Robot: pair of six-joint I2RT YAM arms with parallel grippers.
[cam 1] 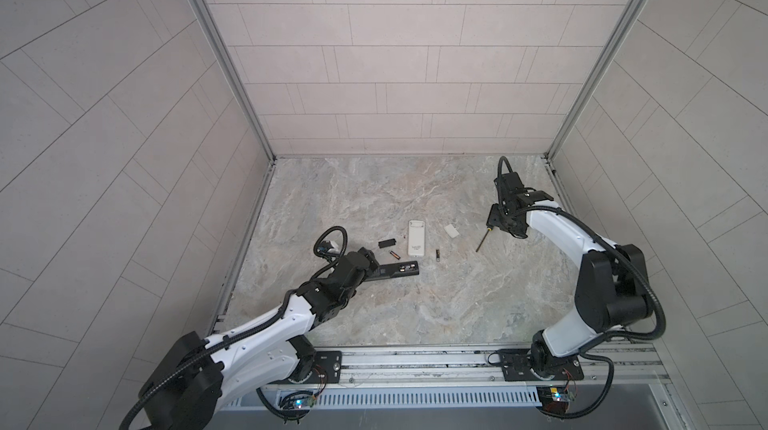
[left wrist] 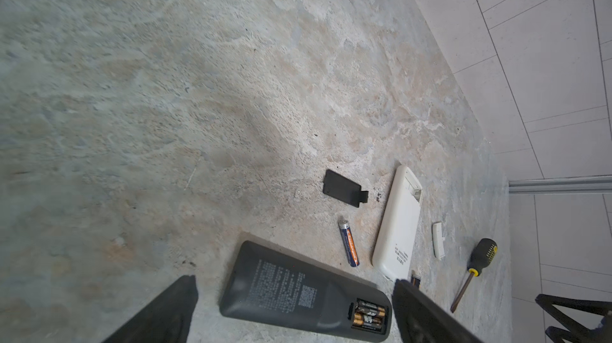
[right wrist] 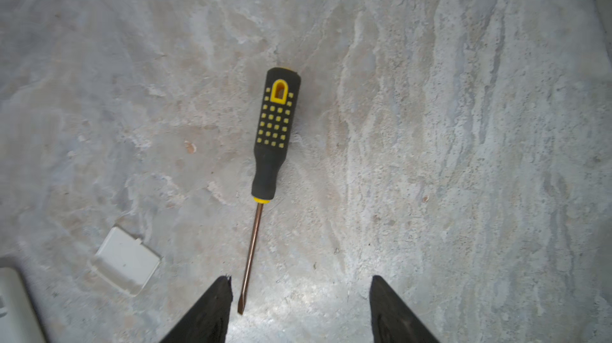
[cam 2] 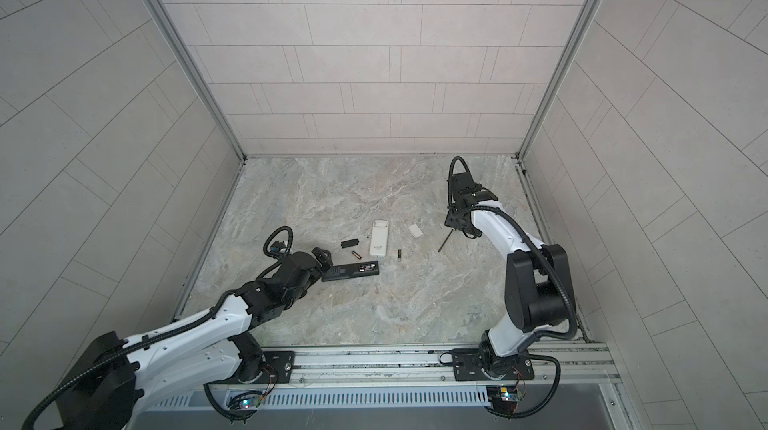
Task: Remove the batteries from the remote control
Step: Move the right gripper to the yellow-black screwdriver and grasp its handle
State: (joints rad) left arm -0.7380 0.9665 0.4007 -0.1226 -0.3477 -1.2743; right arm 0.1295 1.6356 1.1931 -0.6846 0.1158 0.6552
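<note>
- Two batteries point(left wrist: 369, 316) sit side by side in the open bay at one end of the black remote point(left wrist: 281, 288); not out yet.
- Loose battery point(left wrist: 349, 243) lies on the counter point(left wrist: 165, 93) just beside the black remote.
- Second loose battery point(cam 1: 437, 254) lies a bit farther from the black remote, past the white remote's end.
- White remote point(left wrist: 399, 222) is near the black remote, back up; its bay looks empty.
- Black cover point(left wrist: 342, 188) is near the black remote, beyond the loose battery. White cover point(left wrist: 437, 240) is on the white remote's far side.
- Left end effector point(left wrist: 293, 280) has its jaws wide apart, straddling the black remote and gripping nothing.
- Right end effector point(right wrist: 299, 278) is well apart from the black remote, jaws apart and empty, over the tip of the screwdriver point(right wrist: 276, 126).
- Progress, judged: about half. Both covers are off and two cells are out; the black remote's pair is left.
</note>
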